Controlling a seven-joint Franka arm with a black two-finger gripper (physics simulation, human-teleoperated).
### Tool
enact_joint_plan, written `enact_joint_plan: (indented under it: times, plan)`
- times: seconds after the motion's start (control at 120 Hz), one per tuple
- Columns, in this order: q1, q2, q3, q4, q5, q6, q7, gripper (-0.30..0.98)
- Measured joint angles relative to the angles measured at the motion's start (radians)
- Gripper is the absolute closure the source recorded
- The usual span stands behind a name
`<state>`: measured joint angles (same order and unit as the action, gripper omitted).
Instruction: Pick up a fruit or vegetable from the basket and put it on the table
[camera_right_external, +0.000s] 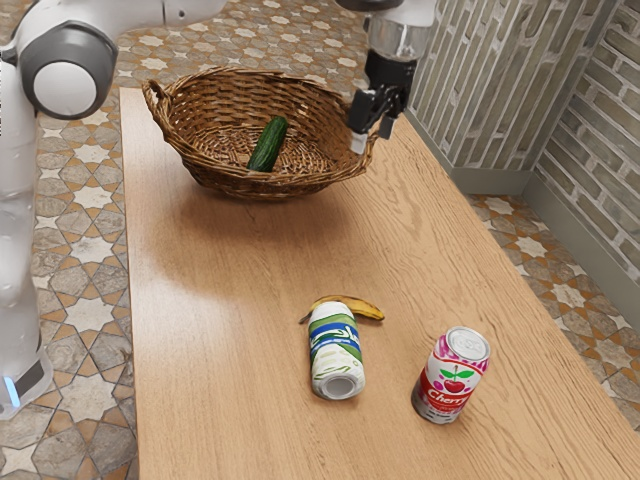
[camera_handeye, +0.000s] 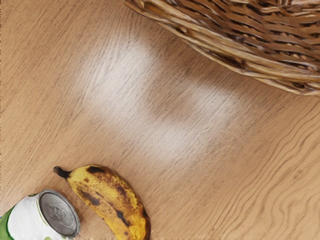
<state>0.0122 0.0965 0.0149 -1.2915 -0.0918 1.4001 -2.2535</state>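
Observation:
My gripper (camera_right_external: 372, 136) is open, its fingertips apart with nothing between them, by the wicker basket's rim at the exterior view's right. The basket (camera_right_external: 225, 179) stands at the table's far end. Inside it a dark green cucumber (camera_right_external: 268, 145) leans with its upper end toward the back wall. A spotted yellow banana (camera_right_external: 360, 307) lies on the bare table (camera_right_external: 240, 290), just behind a white, green and blue can. In the wrist view the basket (camera_handeye: 235, 52) shows its outer rim, and the banana (camera_handeye: 107, 197) lies apart from it on the wood.
The white, green and blue can (camera_right_external: 337, 355) lies on its side against or very near the banana; in the wrist view this can (camera_handeye: 59, 214) shows its metal end. A red and pink cherry can (camera_right_external: 452, 375) is nearer the exterior camera.

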Motion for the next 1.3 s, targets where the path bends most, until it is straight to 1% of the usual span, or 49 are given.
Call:
enact_joint_plan:
  times: [0.075, 0.142, 0.225, 0.3, 0.4, 0.475, 0.525, 0.567, 0.608, 0.708, 0.825, 0.967, 1.133, 1.3]
  plan:
    - [0.016, 0.004, 0.007, 0.001, -0.011, 0.000, -0.004, 0.00]
    - [0.061, -0.018, 0.005, 0.000, -0.024, -0.001, 0.022, 0.00]
    - [0.079, -0.051, 0.005, 0.000, -0.034, -0.014, 0.102, 0.00]
    - [0.072, -0.057, 0.006, 0.002, -0.032, -0.023, 0.200, 0.00]
    - [0.034, -0.056, 0.033, -0.002, 0.015, -0.028, 0.393, 0.00]
    - [0.022, -0.072, 0.044, -0.048, 0.112, -0.021, 0.529, 0.00]
    - [0.017, -0.138, 0.047, -0.132, 0.157, -0.006, 0.610, 0.00]
    - [0.005, -0.225, 0.062, -0.244, 0.189, 0.023, 0.675, 0.00]
    - [0.022, -0.276, 0.076, -0.318, 0.224, 0.050, 0.739, 0.00]
    - [0.061, -0.304, 0.106, -0.447, 0.303, 0.124, 0.894, 0.00]
    - [0.104, -0.335, 0.112, -0.541, 0.347, 0.207, 1.055, 0.00]
    - [0.117, -0.362, 0.112, -0.610, 0.362, 0.270, 1.222, 0.00]
    - [0.139, -0.353, 0.112, -0.623, 0.361, 0.320, 1.374, 0.00]
    - [0.158, -0.344, 0.114, -0.622, 0.264, 0.351, 1.445, 0.00]
